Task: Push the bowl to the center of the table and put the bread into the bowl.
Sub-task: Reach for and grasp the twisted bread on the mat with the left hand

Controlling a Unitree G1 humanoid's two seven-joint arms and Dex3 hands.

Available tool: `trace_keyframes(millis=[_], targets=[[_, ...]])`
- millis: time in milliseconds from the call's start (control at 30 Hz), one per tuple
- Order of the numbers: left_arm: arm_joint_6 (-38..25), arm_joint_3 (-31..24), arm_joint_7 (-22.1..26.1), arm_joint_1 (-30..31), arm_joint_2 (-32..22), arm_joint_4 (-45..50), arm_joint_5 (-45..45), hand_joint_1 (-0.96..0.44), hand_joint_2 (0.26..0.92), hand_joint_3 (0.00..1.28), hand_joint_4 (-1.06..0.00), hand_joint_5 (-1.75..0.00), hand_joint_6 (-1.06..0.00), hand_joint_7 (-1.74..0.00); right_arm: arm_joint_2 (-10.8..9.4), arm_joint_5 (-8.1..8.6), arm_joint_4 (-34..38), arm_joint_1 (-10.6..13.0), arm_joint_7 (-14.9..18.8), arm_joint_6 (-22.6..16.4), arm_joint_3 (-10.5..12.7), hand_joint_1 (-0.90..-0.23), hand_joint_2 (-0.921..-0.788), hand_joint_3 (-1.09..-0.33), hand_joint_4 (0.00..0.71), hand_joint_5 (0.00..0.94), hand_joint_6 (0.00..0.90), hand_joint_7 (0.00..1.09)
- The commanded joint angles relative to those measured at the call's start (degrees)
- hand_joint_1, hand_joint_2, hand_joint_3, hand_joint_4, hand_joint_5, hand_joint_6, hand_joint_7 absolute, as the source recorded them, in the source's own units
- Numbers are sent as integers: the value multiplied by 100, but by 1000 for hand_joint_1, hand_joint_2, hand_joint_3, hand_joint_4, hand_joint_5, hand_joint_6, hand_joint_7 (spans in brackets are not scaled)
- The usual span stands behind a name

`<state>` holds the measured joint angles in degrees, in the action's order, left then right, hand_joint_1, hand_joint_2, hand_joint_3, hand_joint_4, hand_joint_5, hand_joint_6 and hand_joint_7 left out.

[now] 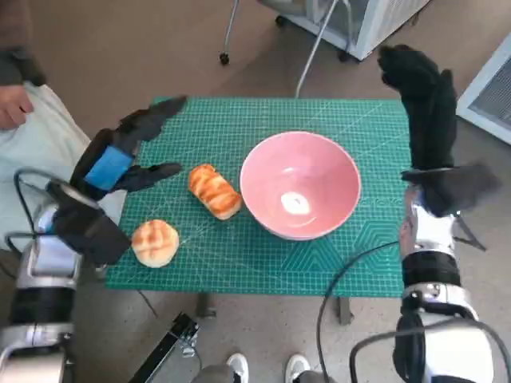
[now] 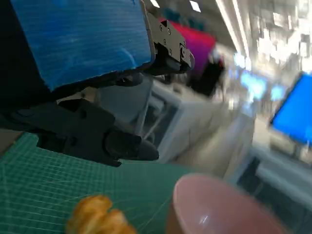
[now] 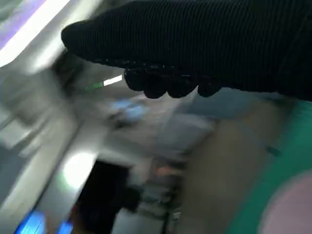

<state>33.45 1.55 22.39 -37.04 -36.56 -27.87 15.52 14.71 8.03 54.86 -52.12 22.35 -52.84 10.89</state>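
Observation:
A pink bowl (image 1: pixel 300 185) sits on the green cutting mat (image 1: pixel 239 120), near the table's middle, slightly right. A long striped bread (image 1: pixel 214 191) lies just left of the bowl, close to its rim. A round bun (image 1: pixel 155 242) rests near the mat's front left corner. My left hand (image 1: pixel 120 155) hovers above the mat's left edge, fingers spread, holding nothing. My right hand (image 1: pixel 419 92) is raised off the mat's far right corner, empty, fingers extended. The left wrist view shows the black fingers (image 2: pixel 97 139) above the long bread (image 2: pixel 100 217) and the bowl's rim (image 2: pixel 219 204).
A person's hand and pale clothing (image 1: pixel 16 112) are at the far left. Metal chair legs (image 1: pixel 311 56) and a white appliance (image 1: pixel 375 20) stand beyond the table. Cables (image 1: pixel 351 271) hang by my right forearm.

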Motion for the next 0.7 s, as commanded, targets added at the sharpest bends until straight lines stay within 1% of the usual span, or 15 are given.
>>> trace_keyframes(millis=[33,67,133,200,300,433,567,700], targets=[[-73,413,502,-417,-248,-142,279,-236,900,35,-300,0,-387,-55,-61,425,-670,441,662,39,-176,-612,-921,-825,191,34,-1,564],[-72,498,567,-500,-277,-181,356,-224,892,28,-292,0,-390,-56,-64,487,-799,488,743,63,-201,-621,-921,-822,191,34,-1,571],[-62,678,656,-674,-309,-281,547,-214,884,20,-285,0,-394,-57,-60,557,-987,561,839,95,-237,-629,-921,-819,191,34,-1,577],[-21,829,692,-817,-316,-406,715,-210,872,11,-277,0,-396,-58,-58,567,-1120,622,848,106,-259,-637,-921,-816,192,35,-1,584],[92,1100,694,-1053,-299,-680,1039,-209,856,3,-271,0,-398,-58,-76,533,-1381,749,755,132,-287,-640,-921,-816,192,35,-1,598],[224,1461,643,-1366,-244,-1122,1441,-211,843,1,-265,0,-391,-54,-121,551,-1722,921,694,209,-314,-628,-921,-811,192,36,-1,610],[286,1769,576,-1648,-161,-1564,1770,-212,837,0,-262,0,-386,-51,-151,564,-1946,1022,666,251,-326,-621,-921,-805,192,36,-1,616],[303,1979,510,-1853,-101,-1918,1993,-212,835,0,-260,0,-384,-49,-168,540,-2127,1104,631,295,-334,-622,-921,-802,192,37,-1,620]])
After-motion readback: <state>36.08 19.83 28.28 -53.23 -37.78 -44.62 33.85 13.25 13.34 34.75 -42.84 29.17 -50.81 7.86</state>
